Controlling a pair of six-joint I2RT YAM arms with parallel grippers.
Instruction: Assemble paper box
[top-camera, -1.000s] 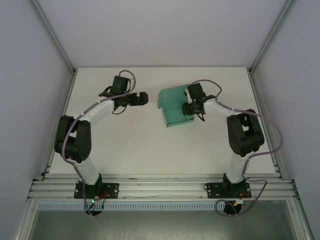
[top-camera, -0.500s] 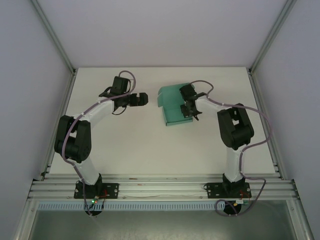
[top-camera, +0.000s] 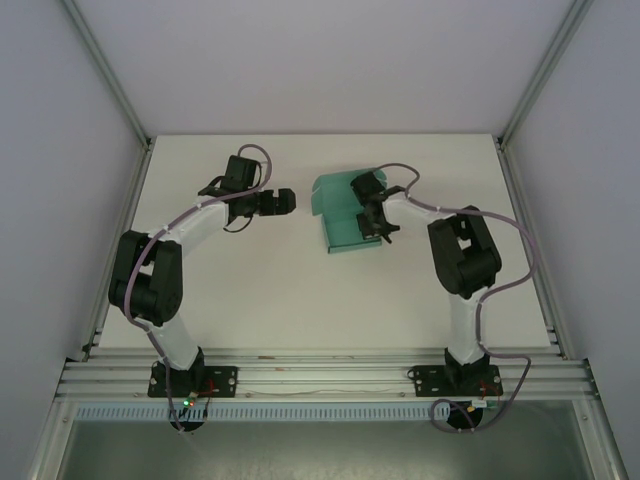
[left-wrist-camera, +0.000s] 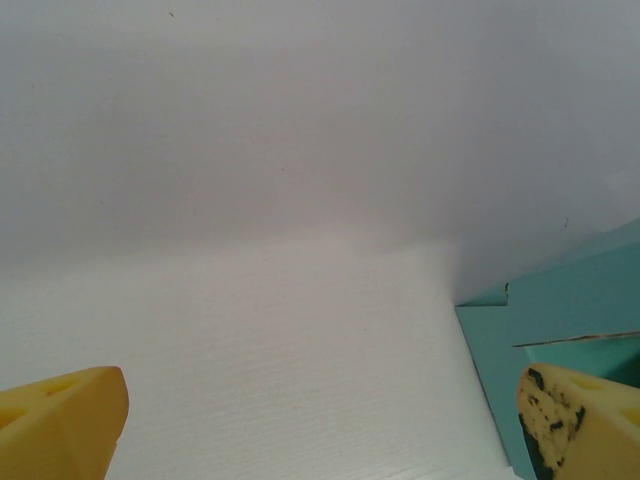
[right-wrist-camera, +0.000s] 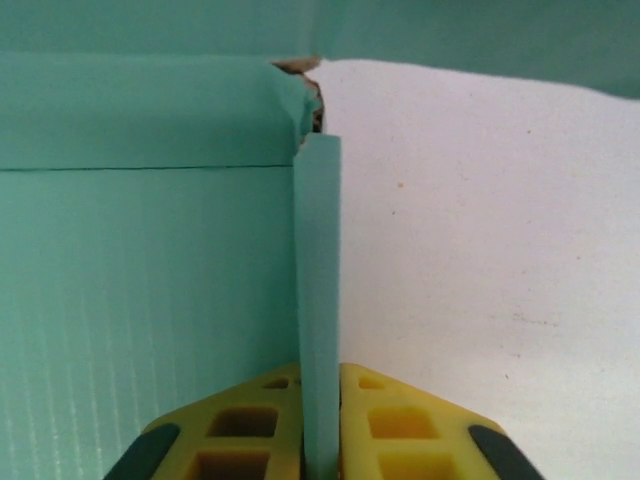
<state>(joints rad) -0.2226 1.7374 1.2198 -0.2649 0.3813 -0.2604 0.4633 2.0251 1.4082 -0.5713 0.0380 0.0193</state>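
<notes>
My right claw is clamped on an upright side wall of the paper box; the box sits toward 12 o'clock on the surface, long axis roughly 12-to-6; my left claw gapes empty, box at its 3 o'clock, just beside.

Teal-green paper box, partly folded: base flat, rear wall and one thin side flap upright.
</notes>
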